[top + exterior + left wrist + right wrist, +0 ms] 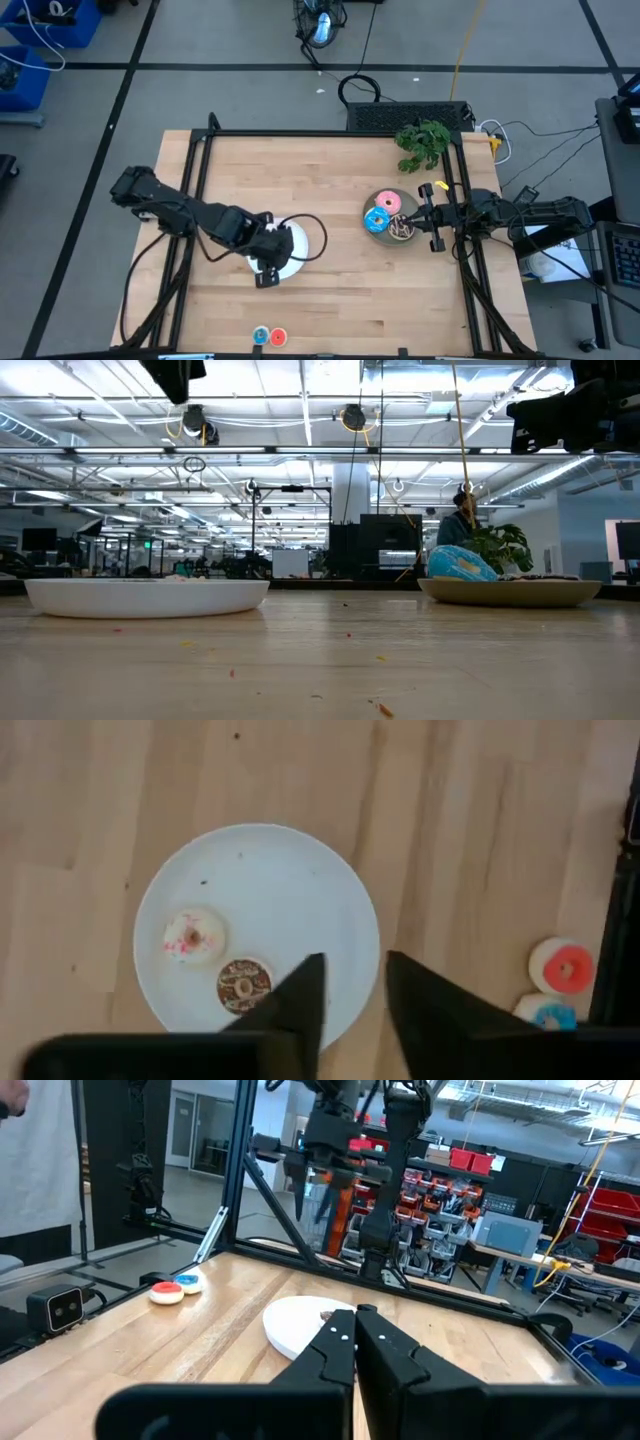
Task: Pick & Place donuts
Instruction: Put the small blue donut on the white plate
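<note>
High view is showing the left gripper hanging above the round white plate near the middle of the bare wooden table, fingers parted with nothing between them. Left wrist view is showing two tiny ring donuts lying flat on that plate, holes facing up: a whitish-pink sprinkled one and a brown one just beside it, apart from the fingertips. A tiny red donut and a tiny blue donut are sitting side by side, touching, at the table's near edge, well apart from the plate. On the right, a grey round plate is holding three larger donuts crowded together: blue, pink and brown; the blue one is leaning tilted in the low view. The right gripper is waiting high above this plate, its fingers pressed together, empty. A green leafy plant is standing behind the grey plate.
</note>
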Controlling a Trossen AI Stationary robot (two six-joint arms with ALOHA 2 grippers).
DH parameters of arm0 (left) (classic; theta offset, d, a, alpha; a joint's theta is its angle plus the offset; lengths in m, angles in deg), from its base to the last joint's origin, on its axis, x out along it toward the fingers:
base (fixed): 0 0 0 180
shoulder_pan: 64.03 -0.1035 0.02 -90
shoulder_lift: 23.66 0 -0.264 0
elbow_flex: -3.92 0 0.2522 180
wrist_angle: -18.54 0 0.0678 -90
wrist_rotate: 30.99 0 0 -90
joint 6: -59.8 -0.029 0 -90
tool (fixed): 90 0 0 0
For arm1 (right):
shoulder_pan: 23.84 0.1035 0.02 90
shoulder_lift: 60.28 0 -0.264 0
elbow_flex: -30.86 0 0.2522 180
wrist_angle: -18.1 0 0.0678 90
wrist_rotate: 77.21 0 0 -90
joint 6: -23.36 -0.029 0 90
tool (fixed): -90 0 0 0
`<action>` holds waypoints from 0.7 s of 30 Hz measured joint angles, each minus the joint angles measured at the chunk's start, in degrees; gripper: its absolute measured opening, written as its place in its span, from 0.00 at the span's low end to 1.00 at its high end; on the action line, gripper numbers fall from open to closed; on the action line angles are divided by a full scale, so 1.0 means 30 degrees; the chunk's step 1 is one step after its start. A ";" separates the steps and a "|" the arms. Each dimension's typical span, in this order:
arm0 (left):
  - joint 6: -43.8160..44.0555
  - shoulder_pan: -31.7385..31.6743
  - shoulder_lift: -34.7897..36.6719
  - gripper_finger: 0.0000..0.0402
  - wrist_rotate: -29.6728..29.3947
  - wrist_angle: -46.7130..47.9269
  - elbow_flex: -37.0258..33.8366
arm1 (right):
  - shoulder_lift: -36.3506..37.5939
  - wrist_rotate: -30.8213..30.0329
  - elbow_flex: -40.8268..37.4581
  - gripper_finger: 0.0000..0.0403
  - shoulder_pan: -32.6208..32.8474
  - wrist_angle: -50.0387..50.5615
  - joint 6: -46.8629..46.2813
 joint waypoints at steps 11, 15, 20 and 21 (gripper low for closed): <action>0.0006 0.0642 0.0000 0.04 -0.0006 0.1052 -0.0006 | 0.0000 0.0000 0.0000 0.00 0.0007 -0.0051 -0.0003; -0.0333 0.0635 0.0000 0.01 -0.0161 0.1041 -0.0013 | 0.0000 0.0000 0.0000 0.00 0.0004 -0.0058 -0.0003; -0.1106 0.0635 0.0000 0.04 -0.1267 0.0733 -0.0024 | 0.0000 0.0000 0.0000 0.00 0.0007 -0.0058 -0.0003; -0.0900 0.0635 0.0000 0.05 -0.1479 0.0643 -0.0028 | 0.0000 0.0000 0.0000 0.00 0.0007 -0.0058 -0.0006</action>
